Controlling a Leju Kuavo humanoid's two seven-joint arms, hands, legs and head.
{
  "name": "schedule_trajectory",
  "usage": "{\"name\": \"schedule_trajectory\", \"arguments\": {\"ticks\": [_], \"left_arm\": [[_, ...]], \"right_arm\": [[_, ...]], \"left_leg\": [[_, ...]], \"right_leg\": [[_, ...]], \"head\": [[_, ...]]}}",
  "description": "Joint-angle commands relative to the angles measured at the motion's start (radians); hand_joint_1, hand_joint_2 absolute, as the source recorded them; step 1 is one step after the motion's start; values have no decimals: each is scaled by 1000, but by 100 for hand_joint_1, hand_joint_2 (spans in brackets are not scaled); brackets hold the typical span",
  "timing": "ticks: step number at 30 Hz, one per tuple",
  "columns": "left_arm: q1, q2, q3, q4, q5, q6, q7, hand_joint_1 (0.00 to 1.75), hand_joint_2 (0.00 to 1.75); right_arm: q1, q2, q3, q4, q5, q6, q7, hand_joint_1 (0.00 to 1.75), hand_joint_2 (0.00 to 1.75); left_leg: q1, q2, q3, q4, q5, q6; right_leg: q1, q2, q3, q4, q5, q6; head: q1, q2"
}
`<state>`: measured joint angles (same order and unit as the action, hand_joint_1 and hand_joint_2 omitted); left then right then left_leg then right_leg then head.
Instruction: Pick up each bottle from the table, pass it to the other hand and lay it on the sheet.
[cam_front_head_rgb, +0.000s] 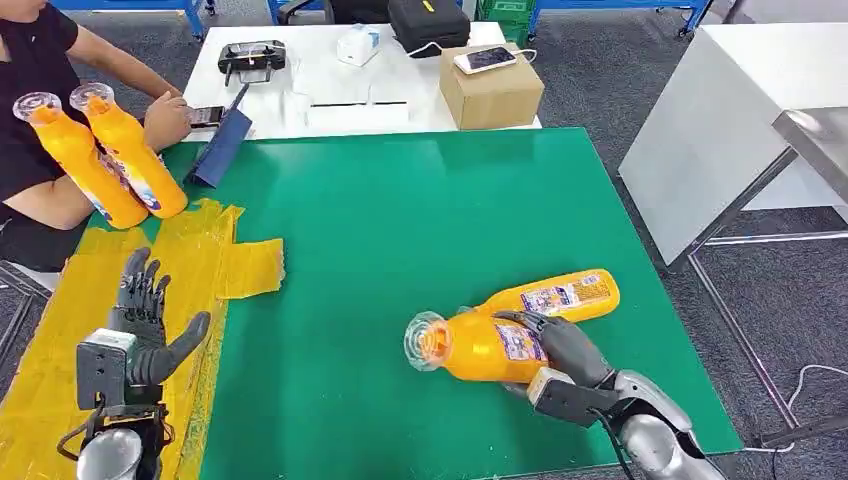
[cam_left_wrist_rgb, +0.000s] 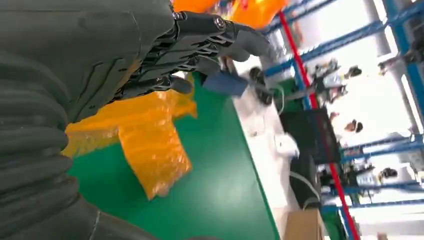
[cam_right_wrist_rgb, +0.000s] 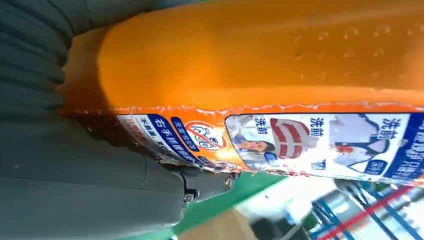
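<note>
The nearer bottle (cam_front_head_rgb: 480, 348), lifted off the green table (cam_front_head_rgb: 400, 220) where another bottle (cam_front_head_rgb: 560, 295) still lies, is being gripped by the right hand (cam_front_head_rgb: 555, 340), risking slipping or knocking its neighbour, while the left hand (cam_front_head_rgb: 145, 320) is waiting spread and empty over the yellow sheet (cam_front_head_rgb: 60, 300).

Glossy orange plastic bottle (cam_front_head_rgb: 480, 345); crinkled yellow film sheet (cam_front_head_rgb: 120, 290); matt green table (cam_front_head_rgb: 420, 220).

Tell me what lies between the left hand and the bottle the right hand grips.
Head view: bare green mat between left hand and gripped bottle.
</note>
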<state>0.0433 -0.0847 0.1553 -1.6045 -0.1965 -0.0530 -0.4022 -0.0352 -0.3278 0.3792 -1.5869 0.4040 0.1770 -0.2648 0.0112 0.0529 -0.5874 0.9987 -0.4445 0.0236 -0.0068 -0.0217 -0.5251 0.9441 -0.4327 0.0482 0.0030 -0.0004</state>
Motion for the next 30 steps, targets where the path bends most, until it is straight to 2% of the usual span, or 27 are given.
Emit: {"name": "schedule_trajectory", "arguments": {"ticks": [1,2,3,7,14,17,20,24,28,30], "left_arm": [[38,-18,-118,-31,184,-151,50,0,175],[37,-22,-139,-38,189,-151,50,0,175],[38,-23,-155,-42,193,-153,52,0,175],[35,-27,-219,-46,224,-171,63,0,175],[-31,-31,-353,27,248,-206,57,0,175],[-54,-43,-373,33,241,-195,27,0,175],[-68,-51,-392,12,148,-145,-15,0,175],[-66,-57,-385,1,92,-110,-32,0,175],[-64,-56,-382,2,90,-110,-33,0,175],[-54,-60,-369,-3,61,-87,-43,0,175]], "right_arm": [[-221,229,99,188,-17,-58,32,175,175],[-234,249,105,198,-16,-74,39,175,175],[-244,265,110,207,-13,-85,46,175,175],[-294,333,122,277,-13,-118,74,175,175],[-439,475,118,612,-18,-156,71,175,175],[-491,536,161,693,-7,-149,67,175,175],[-553,602,242,763,22,-152,90,175,175],[-573,636,327,782,37,-133,107,175,175],[-569,631,333,780,36,-135,110,175,175],[-561,627,387,757,52,-120,103,175,175]], "left_leg": [[0,3,0,0,0,-1],[-2,2,0,0,0,-2],[0,1,0,0,2,-2],[-2,-4,-1,1,3,-3],[-1,-4,-2,0,5,-2],[-2,-7,-3,0,5,-3],[-2,-3,-4,1,5,-4],[-1,-4,-6,1,6,-4],[-1,-6,-8,1,7,-5],[-1,-6,-8,1,6,-5]], "right_leg": [[0,6,-2,2,1,-1],[-3,9,-5,5,1,-3],[-1,5,-4,2,1,-2],[-3,5,-6,6,0,-4],[-2,2,-6,6,1,-2],[-3,1,-7,7,0,-3],[-3,4,-10,10,0,-3],[-2,1,-12,10,0,-2],[-1,-1,-14,11,0,-2],[-2,-1,-14,12,-1,-2]], "head": [[0,0],[0,0],[0,0],[0,0],[0,0],[0,0],[0,0],[0,0],[0,0],[0,0]]}}
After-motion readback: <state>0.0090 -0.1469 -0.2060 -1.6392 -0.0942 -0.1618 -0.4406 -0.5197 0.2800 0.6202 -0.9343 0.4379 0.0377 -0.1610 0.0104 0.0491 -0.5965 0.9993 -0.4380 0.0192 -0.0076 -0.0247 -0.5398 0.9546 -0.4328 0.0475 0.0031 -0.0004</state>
